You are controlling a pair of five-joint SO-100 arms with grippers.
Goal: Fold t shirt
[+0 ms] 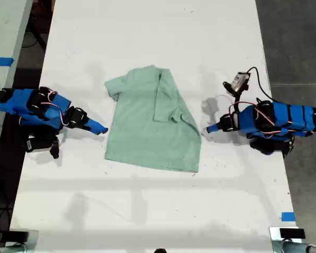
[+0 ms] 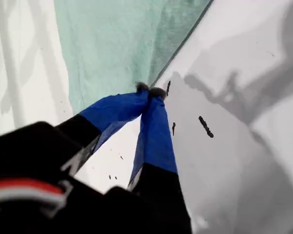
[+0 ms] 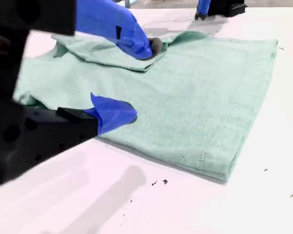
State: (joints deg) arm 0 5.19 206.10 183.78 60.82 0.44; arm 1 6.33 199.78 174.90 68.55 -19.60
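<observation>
One t shirt. One white bench. Two blue arms, each with one gripper of two fingers: my first gripper, my second gripper. Two scraps of blue tape.

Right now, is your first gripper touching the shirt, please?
Cannot tell: the first wrist view shows my first gripper, jaws shut, ending right at the shirt edge, with neither contact nor gap plain.
</observation>
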